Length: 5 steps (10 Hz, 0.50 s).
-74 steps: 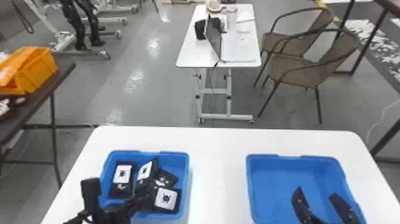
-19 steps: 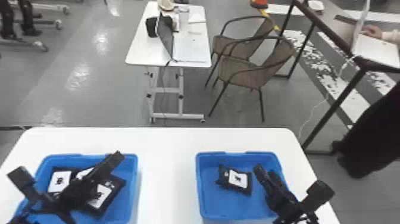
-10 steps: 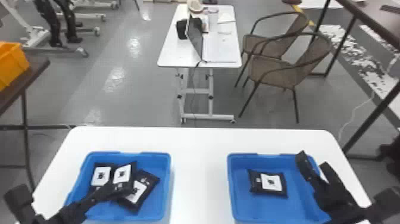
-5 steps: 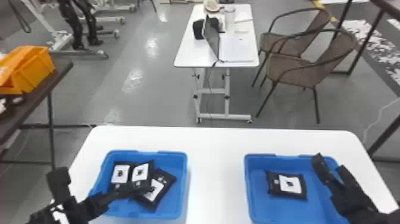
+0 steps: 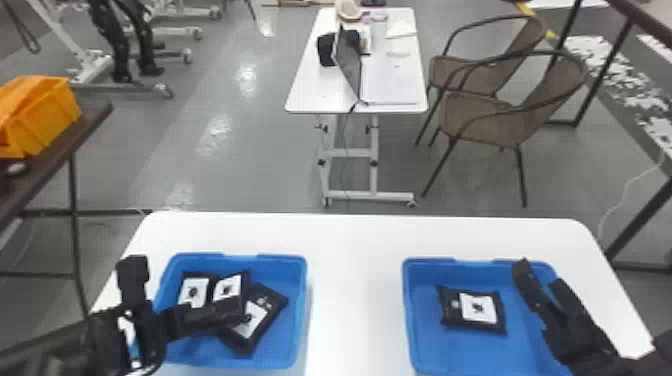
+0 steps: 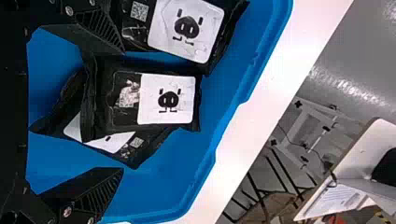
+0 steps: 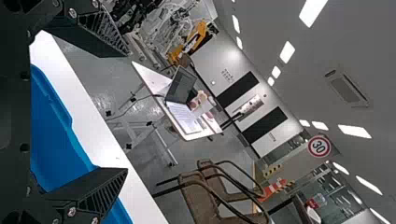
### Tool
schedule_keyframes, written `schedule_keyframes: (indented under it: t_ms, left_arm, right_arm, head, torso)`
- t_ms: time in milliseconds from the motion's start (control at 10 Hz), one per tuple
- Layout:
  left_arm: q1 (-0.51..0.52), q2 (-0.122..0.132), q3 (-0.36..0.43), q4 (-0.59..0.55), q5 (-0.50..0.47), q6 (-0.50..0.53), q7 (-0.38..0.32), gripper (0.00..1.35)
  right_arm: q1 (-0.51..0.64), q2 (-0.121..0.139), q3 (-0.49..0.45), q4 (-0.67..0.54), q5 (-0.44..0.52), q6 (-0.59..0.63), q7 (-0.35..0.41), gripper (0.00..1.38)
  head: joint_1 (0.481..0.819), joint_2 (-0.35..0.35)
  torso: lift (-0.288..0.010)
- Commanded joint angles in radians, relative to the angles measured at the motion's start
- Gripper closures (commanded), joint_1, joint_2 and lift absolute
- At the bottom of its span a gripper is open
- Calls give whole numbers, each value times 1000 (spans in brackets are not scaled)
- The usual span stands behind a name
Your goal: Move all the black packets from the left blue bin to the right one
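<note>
Left gripper [image 5: 189, 286]: moved forward over the left blue bin [image 5: 285, 345] since a second ago; I have these jaws wide apart, nothing gripped.
Right gripper [image 5: 539, 275]: over the right side of the right blue bin [image 5: 430, 350]; my jaws here are also well apart and hold nothing.
Left packets: three black packets [image 5: 250, 325], one partly on top of another, the third beside them.
Right packet: one black packet [image 5: 477, 307], lying flat.
White surface [image 5: 355, 280]: carries both bins.
Farther off: a laptop [image 5: 347, 62] on a table [image 5: 305, 97], chairs [image 5: 480, 112] beside it.
</note>
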Motion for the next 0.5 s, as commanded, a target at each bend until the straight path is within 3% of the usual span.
schedule_keyframes:
  t_ms: [0,100,200,300,400]
  left_arm:
    - [-45,22,-48,43,-33,13,8,139]
    - [-56,1,-27,43,-64,18,10,167]
    - [-69,-15,-1,43,-91,56,10,291]
    - [-83,-8,-4,55,-122,96,8,479]
    - [-94,8,-27,85,-119,99,10,525]
  right_arm:
    - [-2,1,4,7,-11,0,4,144]
    - [-3,1,4,9,-16,0,6,144]
    - [-3,1,4,13,-25,0,9,144]
    - [-3,1,4,15,-27,0,10,144]
    - [-3,1,4,16,-33,0,12,144]
  head:
    - [695,62]
    - [695,59]
    - [695,62]
    - [695,64]
    - [695,66]
  torso:
    - [0]
    - [0]
    - [0]
    - [0]
    - [0]
